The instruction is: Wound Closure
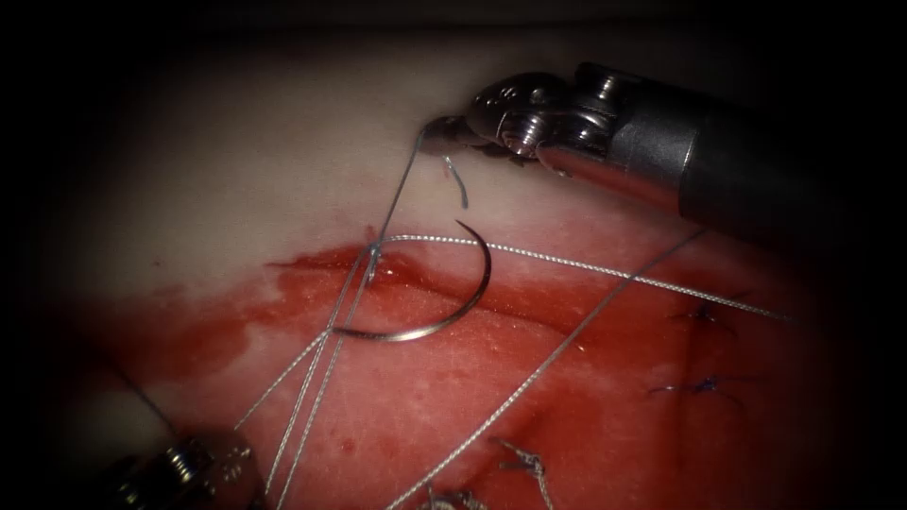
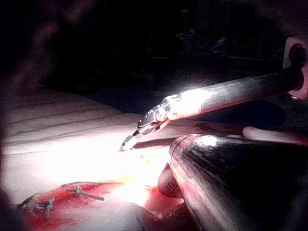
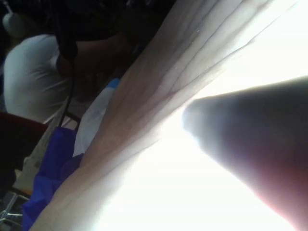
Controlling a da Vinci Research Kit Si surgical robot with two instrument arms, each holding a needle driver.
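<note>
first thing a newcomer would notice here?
Probably the curved needle, hanging on its thread above the red-stained tissue at the cut, held by neither tool. Next, the thread crossing it in several strands, one running up to the right tool, whose jaws are shut on it over the pale tissue above the cut. The left tool sits at the lower left edge, where strands lead toward it.

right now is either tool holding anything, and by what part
The right tool is shut on the thread above the knot. The needle hangs on its thread above the tissue, held by neither. The left tool's hold cannot be told.
</note>
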